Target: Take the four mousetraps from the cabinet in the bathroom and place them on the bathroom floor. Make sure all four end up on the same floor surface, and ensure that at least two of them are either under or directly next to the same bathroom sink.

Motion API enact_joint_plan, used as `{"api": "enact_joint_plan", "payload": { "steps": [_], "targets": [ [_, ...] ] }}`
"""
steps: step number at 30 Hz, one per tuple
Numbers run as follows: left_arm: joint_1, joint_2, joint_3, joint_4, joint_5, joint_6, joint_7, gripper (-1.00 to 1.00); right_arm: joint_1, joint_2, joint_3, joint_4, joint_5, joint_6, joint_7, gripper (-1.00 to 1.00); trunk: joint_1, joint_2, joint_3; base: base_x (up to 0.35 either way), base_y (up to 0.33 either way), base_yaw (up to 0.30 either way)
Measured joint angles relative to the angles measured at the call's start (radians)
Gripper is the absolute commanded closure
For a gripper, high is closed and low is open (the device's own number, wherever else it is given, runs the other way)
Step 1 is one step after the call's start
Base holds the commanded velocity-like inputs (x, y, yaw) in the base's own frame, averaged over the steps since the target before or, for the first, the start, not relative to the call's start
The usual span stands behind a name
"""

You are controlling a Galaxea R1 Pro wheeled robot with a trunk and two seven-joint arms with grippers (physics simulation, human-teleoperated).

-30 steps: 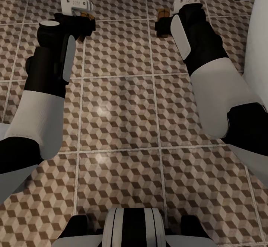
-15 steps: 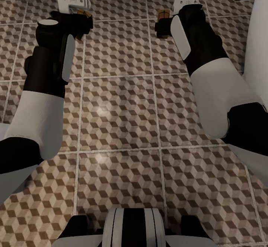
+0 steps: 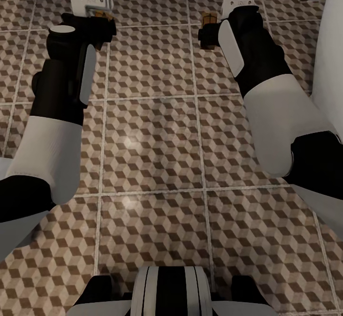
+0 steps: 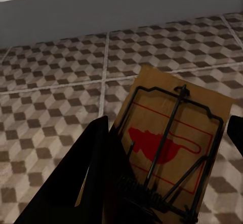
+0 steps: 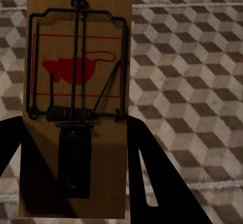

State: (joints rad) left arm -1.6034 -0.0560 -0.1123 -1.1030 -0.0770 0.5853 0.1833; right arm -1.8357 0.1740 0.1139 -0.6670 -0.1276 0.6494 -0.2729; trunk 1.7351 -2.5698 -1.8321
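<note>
While both arms' fingers clamp mousetraps (image 4: 172, 148) (image 5: 76, 102), open bathroom floor (image 3: 152, 130) spreads between them.

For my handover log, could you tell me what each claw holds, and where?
Each claw grips a mousetrap by the spring end: left claw one mousetrap, right claw another mousetrap.

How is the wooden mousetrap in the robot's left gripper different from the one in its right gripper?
In the wrist views, the left gripper's brown wooden mousetrap sits skewed between the fingers, while the right gripper's mousetrap lies straight along them. Behind the left trap a grey wall base meets the cube-patterned floor tiles; behind the right trap there are tiles alone. Both boards carry a black wire frame, a coil spring and a red mouse print.
</note>
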Motion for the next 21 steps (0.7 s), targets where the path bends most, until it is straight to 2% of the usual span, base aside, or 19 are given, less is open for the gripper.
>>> {"api": "enact_joint_plan", "payload": {
  "steps": [8, 17, 21],
  "targets": [
    [-0.001, 0.0, 0.005, 0.039, 0.001, -0.128, 0.036, 1.0, 0.0, 0.0, 0.003, 0.0, 0.001, -0.001, 0.0, 1.0, 0.0, 0.0, 0.0, 0.0, 0.0, 0.0],
    [0.0, 0.004, 0.008, 0.046, 0.006, -0.174, 0.048, 1.0, 0.0, 0.0, 0.004, -0.001, 0.003, -0.001, 0.0, 1.0, 0.0, 0.0, 0.0, 0.0, 0.0, 0.0],
    [0.0, 0.005, 0.007, 0.04, 0.007, -0.172, 0.051, 1.0, 0.0, 0.0, 0.003, -0.001, 0.004, -0.001, 0.0, 1.0, 0.0, 0.0, 0.0, 0.0, 0.0, 0.0]
  ]
}}
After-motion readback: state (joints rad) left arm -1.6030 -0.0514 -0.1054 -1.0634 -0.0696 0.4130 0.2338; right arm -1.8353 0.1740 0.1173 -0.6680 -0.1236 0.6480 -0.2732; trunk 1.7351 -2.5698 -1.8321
